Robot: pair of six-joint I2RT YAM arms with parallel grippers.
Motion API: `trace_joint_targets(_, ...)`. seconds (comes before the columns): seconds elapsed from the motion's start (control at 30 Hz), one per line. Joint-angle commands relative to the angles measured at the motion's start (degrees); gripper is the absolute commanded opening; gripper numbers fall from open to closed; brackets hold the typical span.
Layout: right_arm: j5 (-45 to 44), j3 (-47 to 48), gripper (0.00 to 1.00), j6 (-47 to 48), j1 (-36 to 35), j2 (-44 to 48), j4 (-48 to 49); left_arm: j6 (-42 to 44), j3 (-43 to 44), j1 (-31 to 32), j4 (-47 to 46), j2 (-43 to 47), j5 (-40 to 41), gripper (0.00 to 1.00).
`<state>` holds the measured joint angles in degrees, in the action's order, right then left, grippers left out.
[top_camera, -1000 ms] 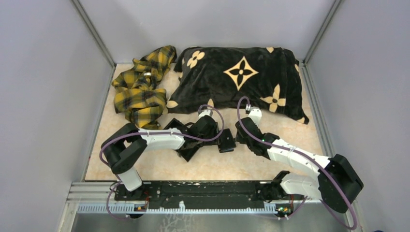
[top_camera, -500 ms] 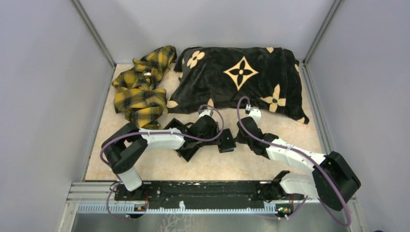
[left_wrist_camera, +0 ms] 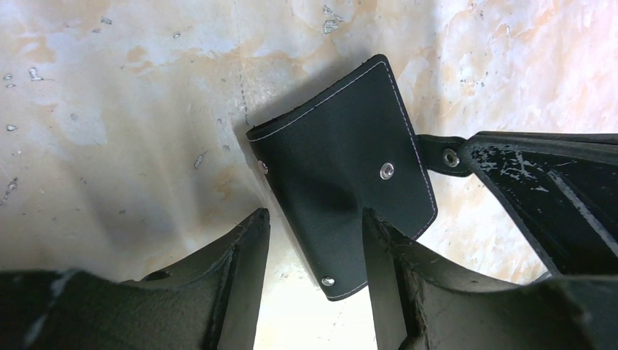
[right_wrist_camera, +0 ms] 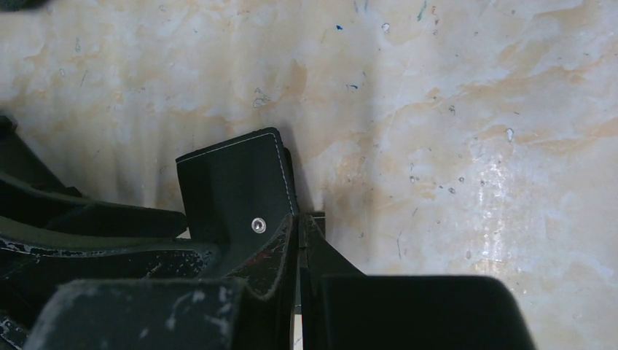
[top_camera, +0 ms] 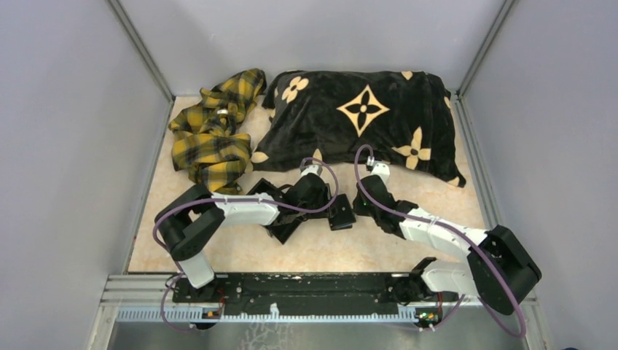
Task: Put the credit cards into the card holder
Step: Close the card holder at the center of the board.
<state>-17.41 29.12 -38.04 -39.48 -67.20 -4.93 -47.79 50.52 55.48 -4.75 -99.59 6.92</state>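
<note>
The card holder (top_camera: 341, 214) is a flat black case with white stitching and metal snaps, lying on the tabletop between the two arms. My left gripper (left_wrist_camera: 315, 219) is open, its jaws straddling the near corner of the card holder (left_wrist_camera: 342, 168); the left finger stands clear of it. From the other side my right gripper (right_wrist_camera: 301, 219) is shut at the edge of the card holder (right_wrist_camera: 233, 186), on its thin snap strap (left_wrist_camera: 437, 154). In the top view the left gripper (top_camera: 329, 207) and right gripper (top_camera: 357, 207) nearly meet. The credit cards are out of view.
A black cushion with tan flower prints (top_camera: 364, 117) lies along the back. A crumpled yellow plaid cloth (top_camera: 211, 138) sits at the back left. Grey walls close in both sides. A black shape (top_camera: 283, 227) shows partly under the left arm.
My right gripper has closed from open to shut beside the card holder, and the right arm has edged slightly left. The left arm and the holder have stayed put.
</note>
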Motion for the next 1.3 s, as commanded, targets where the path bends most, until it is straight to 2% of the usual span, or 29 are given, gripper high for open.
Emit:
trace_joint_targets(0.0, 2.53, 1.04, 0.0, 0.75, 0.61, -1.45, 4.4, -0.02, -1.14, -0.2, 1.54, -2.82, -1.32, 0.56)
trace_joint_targets(0.23, 3.46, 2.68, 0.0, 1.19, 0.12, -3.67, 5.36, -0.01, -1.88, -0.2, 0.76, -3.89, -2.02, 0.54)
trace_joint_targets(0.6, 2.41, 5.08, 0.0, 0.86, -3.2, -6.56, 5.76, -0.63, -3.68, -0.2, -0.62, -4.25, -2.66, 0.45)
trace_joint_targets(1.27, 0.99, 5.64, 0.0, 0.59, -5.38, -10.33, 6.4, -0.57, -3.37, -0.2, -1.25, -4.84, -3.7, 0.43)
